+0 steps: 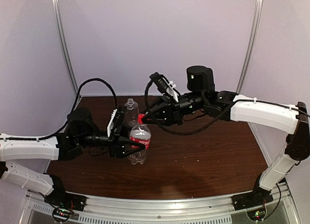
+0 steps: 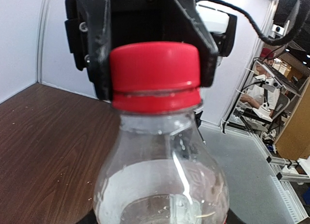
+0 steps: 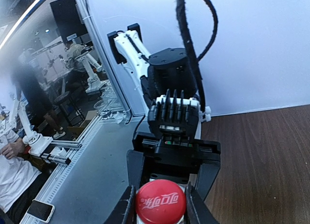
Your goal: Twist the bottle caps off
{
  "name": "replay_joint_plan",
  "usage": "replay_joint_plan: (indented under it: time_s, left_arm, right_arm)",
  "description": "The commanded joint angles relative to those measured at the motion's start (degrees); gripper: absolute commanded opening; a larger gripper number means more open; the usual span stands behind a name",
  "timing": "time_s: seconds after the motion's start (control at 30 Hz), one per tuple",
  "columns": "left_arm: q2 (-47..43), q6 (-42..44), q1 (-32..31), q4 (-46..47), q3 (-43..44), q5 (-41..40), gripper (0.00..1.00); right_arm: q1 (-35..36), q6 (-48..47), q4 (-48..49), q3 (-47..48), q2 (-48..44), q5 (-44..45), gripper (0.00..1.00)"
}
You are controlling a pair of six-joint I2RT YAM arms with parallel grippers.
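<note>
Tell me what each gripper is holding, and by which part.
The left gripper grips the red-labelled bottle around its body; the right gripper is shut on its red cap, pinching the cap's sides.

We found the small clear plastic bottle with the red label [image 1: 140, 135] upright near the middle of the dark brown wooden desk [image 1: 208, 156]. The plain clear plastic bottle [image 1: 131, 112] stood just behind it, slightly left. The left gripper [image 1: 138, 147] sat at the labelled bottle's left, clasped round its body. The right gripper [image 1: 144, 119] sat at its right rear, fingers [image 3: 196, 207] touching either side of the red round plastic screw cap [image 3: 160, 201] on top.
</note>
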Motion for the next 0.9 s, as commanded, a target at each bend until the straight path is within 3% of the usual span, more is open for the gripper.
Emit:
replay_joint_plan:
  time_s: [0.0,0.17,0.3,0.47,0.67,0.87]
  left_arm:
    - [-1.4,-0.6,0.1,8.8,-0.4,5.8,0.27]
    - [-1.0,-0.7,0.1,9.0,-0.4,5.6,0.28]
    - [-0.7,-0.7,0.1,8.6,-0.3,4.7,0.28]
    - [-1.0,-0.3,0.1,6.8,-0.1,2.5,0.28]
    - [-1.7,2.0,0.1,0.2,1.0,-5.8,0.28]
    - [-0.7,2.6,0.1,-2.6,2.2,-9.6,0.28]
  right_arm:
    - [-0.1,-3.6,-1.1,1.4,0.7,-13.3,0.12]
    - [-0.2,-2.7,-0.4,1.1,0.4,-12.8,0.13]
    - [-0.2,-1.4,-0.3,0.8,-0.1,-9.3,0.20]
    - [-0.2,0.5,-3.1,1.6,-0.9,-0.5,0.41]
    - [-0.1,5.1,-3.1,1.4,-3.3,6.0,0.77]
    - [0.4,9.5,-3.9,1.4,-6.0,17.4,0.86]
